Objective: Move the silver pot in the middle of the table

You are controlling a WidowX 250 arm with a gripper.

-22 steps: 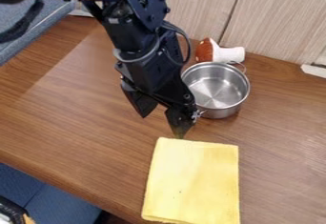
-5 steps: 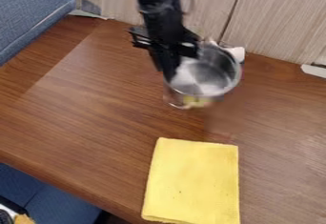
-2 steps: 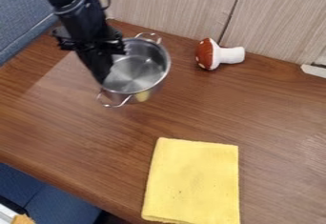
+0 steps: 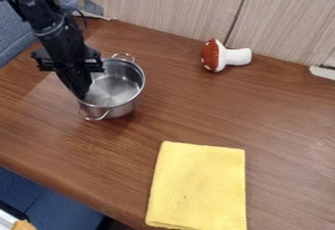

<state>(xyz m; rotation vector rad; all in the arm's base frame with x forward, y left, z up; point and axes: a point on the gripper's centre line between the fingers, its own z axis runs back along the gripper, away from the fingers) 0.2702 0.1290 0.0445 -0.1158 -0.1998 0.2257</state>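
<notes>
A brown wooden bench (image 4: 190, 106) runs across most of the frame, its grain slanting from upper left towards lower right. Its near edge cuts diagonally through the lower left, above a blue surface (image 4: 56, 207). Behind the bench, along the top, stands a pale wood-grained wall (image 4: 177, 4), split by one dark upright seam (image 4: 241, 9) right of centre. Blue fabric (image 4: 13, 35) fills part of the upper left, and one white strip (image 4: 323, 73) juts in at the right edge, close to the foot of the wall.

There is one silver pot (image 4: 118, 89), left of centre in the upper half of the frame, its open top facing up and towards the camera. It has two looped metal handles: one handle (image 4: 124, 55) on the far side and a second handle (image 4: 95, 119) on the near side. I cannot tell whether its base touches the bench.

One black arm (image 4: 56, 35) comes in from the upper left. Its single pincer (image 4: 82, 91) is clamped on the pot's left rim.

One toy mushroom (image 4: 230, 57) lies on its side near the wall, right of centre, with a reddish-brown, white-spotted cap to the left and a white stem to the right. One yellow cloth (image 4: 196, 185), flat and roughly rectangular, lies at the bottom centre, well apart from both the pot and the mushroom.
</notes>
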